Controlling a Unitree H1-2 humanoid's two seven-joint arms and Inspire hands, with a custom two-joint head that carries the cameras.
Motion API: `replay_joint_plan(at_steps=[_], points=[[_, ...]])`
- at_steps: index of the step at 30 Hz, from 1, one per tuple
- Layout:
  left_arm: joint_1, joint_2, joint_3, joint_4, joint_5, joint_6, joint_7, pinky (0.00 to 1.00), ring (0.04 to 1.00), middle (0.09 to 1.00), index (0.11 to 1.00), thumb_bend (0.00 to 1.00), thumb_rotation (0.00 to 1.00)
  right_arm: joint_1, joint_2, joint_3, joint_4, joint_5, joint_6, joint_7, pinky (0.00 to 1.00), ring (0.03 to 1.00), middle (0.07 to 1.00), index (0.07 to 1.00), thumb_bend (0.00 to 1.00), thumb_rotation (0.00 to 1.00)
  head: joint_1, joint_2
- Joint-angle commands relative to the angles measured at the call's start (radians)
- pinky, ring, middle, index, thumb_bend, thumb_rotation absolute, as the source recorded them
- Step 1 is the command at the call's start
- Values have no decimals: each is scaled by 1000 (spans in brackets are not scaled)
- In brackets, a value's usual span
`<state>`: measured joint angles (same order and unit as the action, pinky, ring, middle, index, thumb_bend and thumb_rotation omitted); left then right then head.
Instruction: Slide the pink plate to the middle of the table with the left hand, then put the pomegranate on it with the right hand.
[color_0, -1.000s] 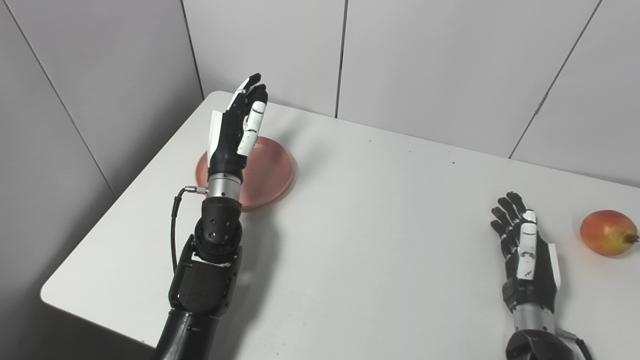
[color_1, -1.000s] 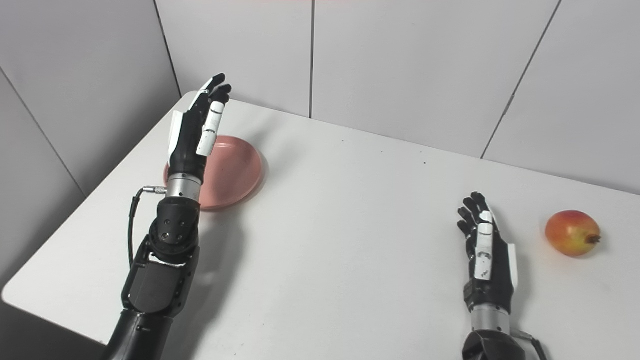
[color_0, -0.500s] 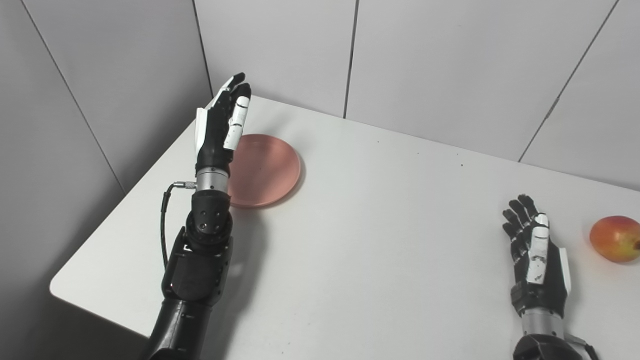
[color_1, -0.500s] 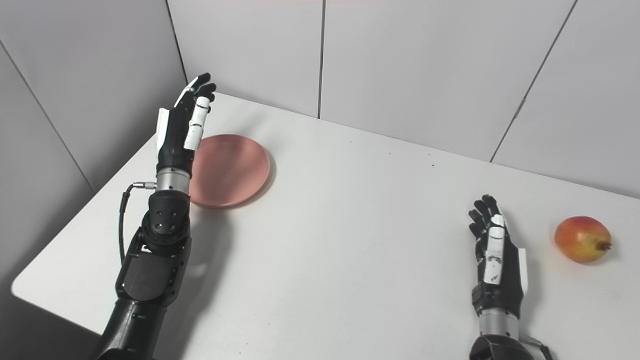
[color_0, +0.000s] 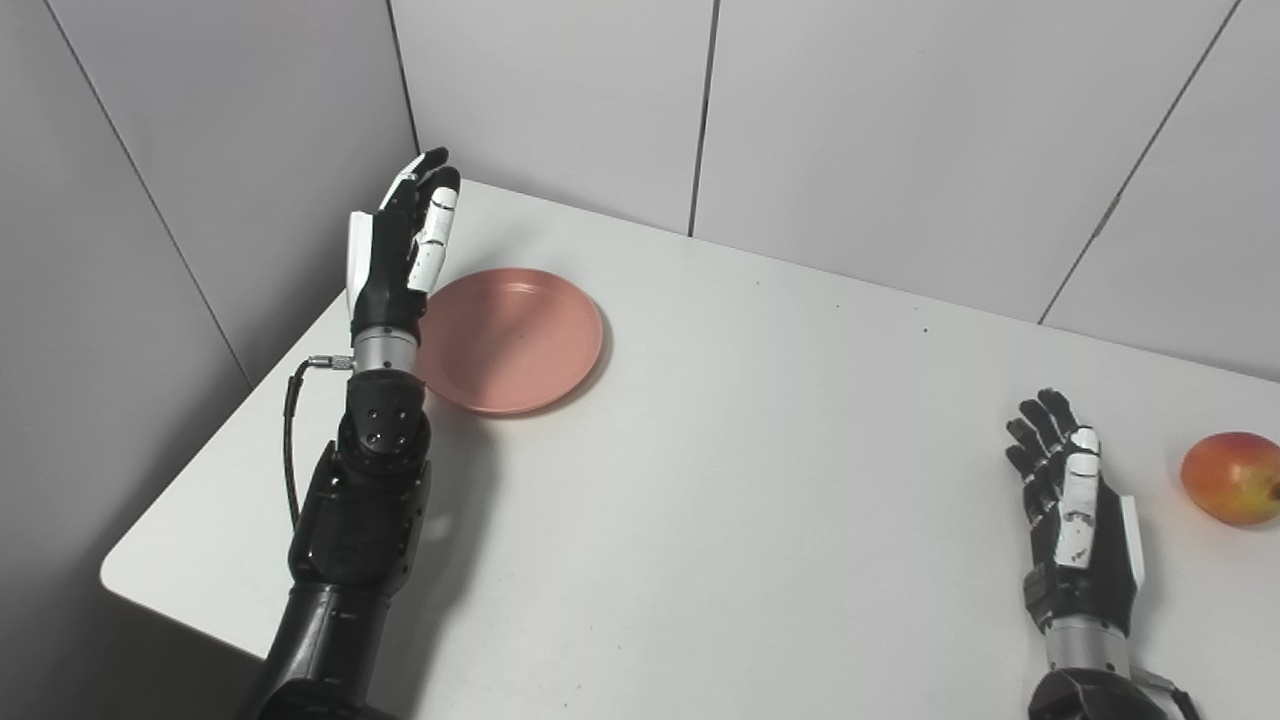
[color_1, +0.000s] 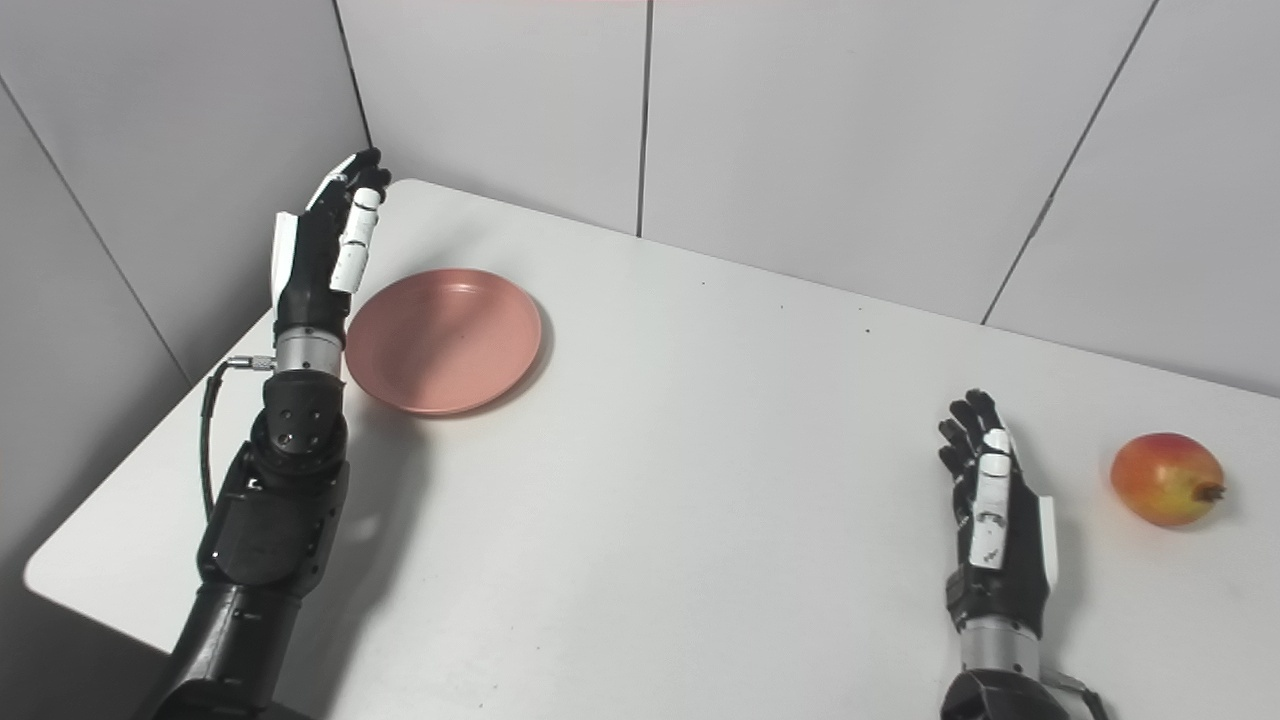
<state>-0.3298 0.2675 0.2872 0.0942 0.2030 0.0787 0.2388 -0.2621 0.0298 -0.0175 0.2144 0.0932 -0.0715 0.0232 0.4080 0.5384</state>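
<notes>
Along the table's (color_0: 720, 520) near edge, the right hand (color_0: 1072, 520) is waiting with fingers spread, holding nothing, the pomegranate (color_0: 1228, 477) lying just beyond it by the right edge. Farther back, by the far-left corner, the left hand (color_0: 398, 252) is hanging flat and open beside the pink plate (color_0: 515, 338), not clearly touching it. A glancing push risks spinning the plate or sliding over its rim.

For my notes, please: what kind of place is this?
Probably a robot test booth, not a home: a bare white table inside plain grey wall panels, with only a pink plate and a pomegranate.
</notes>
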Motion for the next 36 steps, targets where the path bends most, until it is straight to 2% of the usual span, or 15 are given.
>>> replay_joint_plan(at_steps=[1,10,13,17,20,24,36], points=[[-30,33,6,-4,9,-8,19,790,812,810,806,615,1000,23,-19,-13,30,6,-50,12,936,900,901,893,540,972,-1,0],[-29,44,10,69,-5,-13,16,812,819,819,826,644,1000,21,-20,-10,30,-2,-45,8,930,900,901,893,543,989,-1,-1],[-29,37,9,79,-24,-12,8,824,845,842,839,619,1000,20,-18,-10,29,-2,-46,6,931,900,898,892,533,984,-2,-1],[-29,45,-12,96,-21,-3,-5,854,857,857,856,609,1000,20,-18,-11,30,1,-50,9,937,902,898,893,532,984,-2,-1],[-33,52,-22,131,-16,-33,0,873,864,856,855,611,1000,21,-17,-12,33,5,-53,10,929,898,895,891,524,979,-1,0],[-35,56,-35,151,-9,-30,2,888,871,861,861,596,1000,21,-19,-11,34,3,-57,11,932,900,897,893,524,987,-1,0],[-26,58,-65,167,-4,-21,3,902,888,877,884,574,1000,22,-17,-13,34,6,-59,8,931,896,891,890,529,985,2,1]])
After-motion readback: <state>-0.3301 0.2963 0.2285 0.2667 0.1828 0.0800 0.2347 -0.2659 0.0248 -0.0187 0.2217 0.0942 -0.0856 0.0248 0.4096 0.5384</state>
